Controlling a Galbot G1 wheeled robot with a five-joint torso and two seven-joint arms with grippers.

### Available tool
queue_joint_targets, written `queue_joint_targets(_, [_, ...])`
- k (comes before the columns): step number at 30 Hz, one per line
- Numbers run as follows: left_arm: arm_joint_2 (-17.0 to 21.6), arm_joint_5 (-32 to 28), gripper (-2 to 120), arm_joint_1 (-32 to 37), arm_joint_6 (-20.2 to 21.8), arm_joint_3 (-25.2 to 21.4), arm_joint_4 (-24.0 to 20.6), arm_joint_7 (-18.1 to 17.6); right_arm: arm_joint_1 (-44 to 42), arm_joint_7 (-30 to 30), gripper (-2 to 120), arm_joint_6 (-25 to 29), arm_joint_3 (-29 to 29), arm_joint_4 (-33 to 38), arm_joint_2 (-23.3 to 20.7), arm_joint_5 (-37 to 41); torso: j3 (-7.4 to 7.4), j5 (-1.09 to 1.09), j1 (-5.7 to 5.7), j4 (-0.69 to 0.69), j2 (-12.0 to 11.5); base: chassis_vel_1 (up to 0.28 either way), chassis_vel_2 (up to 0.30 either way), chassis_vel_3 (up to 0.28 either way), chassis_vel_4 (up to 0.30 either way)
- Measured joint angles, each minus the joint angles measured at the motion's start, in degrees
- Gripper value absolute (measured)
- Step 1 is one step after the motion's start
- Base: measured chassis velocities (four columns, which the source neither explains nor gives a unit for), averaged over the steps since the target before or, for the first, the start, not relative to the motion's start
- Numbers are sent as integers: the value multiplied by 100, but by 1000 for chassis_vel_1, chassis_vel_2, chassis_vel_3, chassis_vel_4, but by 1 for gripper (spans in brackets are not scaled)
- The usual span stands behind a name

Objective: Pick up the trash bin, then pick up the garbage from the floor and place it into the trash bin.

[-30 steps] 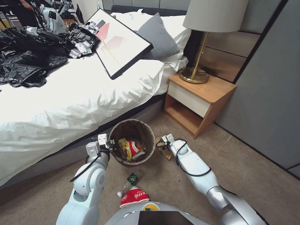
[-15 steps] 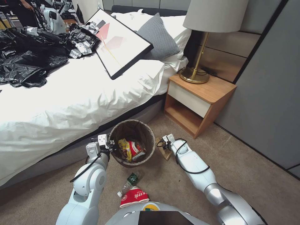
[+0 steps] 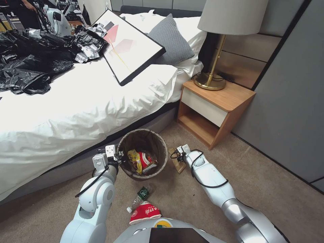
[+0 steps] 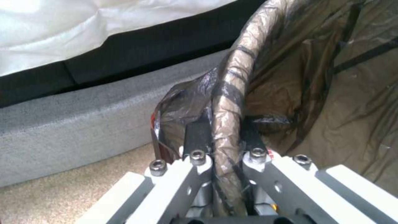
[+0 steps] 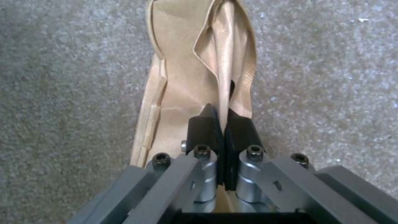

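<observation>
The trash bin (image 3: 158, 165), lined with a brown bag, sits by the bed with a yellow wrapper (image 3: 134, 159) and a red-and-white packet (image 3: 147, 160) inside. My left gripper (image 3: 118, 157) is shut on its bagged rim (image 4: 244, 62), one finger on each side, as the left wrist view shows at the left gripper (image 4: 226, 127). Right of the bin, my right gripper (image 3: 176, 157) is low over the carpet, shut on a raised fold of brown paper (image 5: 178, 77), shown again as the right gripper (image 5: 223, 119). A green-labelled bottle (image 3: 138, 197) and a crushed red-and-white cup (image 3: 145, 212) lie on the floor near my base.
The bed (image 3: 84, 111) with its grey base runs along the left, close behind the bin. A wooden nightstand (image 3: 216, 111) with a lamp (image 3: 216, 50) stands at the right rear, and a grey wall panel (image 3: 290, 118) closes the right side. Open carpet (image 3: 270, 199) lies to the right.
The right arm has shifted slightly rightward at the brown paper. The left arm and the bin have stayed in place.
</observation>
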Motion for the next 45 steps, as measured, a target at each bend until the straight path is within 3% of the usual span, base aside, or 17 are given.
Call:
queue_joint_targets(10, [16,-17,2,-32,0,-15,0,1,-226,110,0,20,290,710,-184,218,0,0,0,-1,-1,0,0,0,0])
queue_joint_targets(18, [33,-35,2,-46,0,-31,-5,0,-758,277,0,123,678,2201,-480,491,-1,-1,0,-1,-1,0,0,0,0])
queue_joint_targets(20, [38,-40,2,-49,0,-30,-11,-2,-1055,328,0,437,900,2944,-626,528,-1,-2,0,-1,-1,0,0,0,0])
queue_joint_targets(22, [41,-41,2,-49,0,-29,-12,-2,-1110,327,0,496,947,3124,-646,537,-1,-1,0,-1,-1,0,0,0,0])
queue_joint_targets(25, [50,-44,2,-32,0,-29,-42,-6,-1398,324,0,765,1253,4245,-718,730,-1,-1,0,0,0,0,0,0,0])
queue_joint_targets(29, [56,-44,2,-16,0,-29,-61,-6,-1483,319,0,870,1343,4613,-732,813,-1,-1,0,0,-1,0,0,0,0])
queue_joint_targets(31, [67,-44,2,5,0,-37,-85,-8,-1578,285,0,1135,1443,5216,-774,1002,-1,-1,0,0,0,0,0,0,0])
queue_joint_targets(42, [77,-44,2,19,0,-41,-112,-12,-1597,-214,0,1858,1426,6031,-863,1328,-1,-1,0,0,0,0,0,0,0])
queue_joint_targets(45, [73,-43,2,20,0,-41,-112,-14,-1596,-640,0,2270,1404,6173,-880,1433,-1,-2,0,0,0,0,0,0,0])
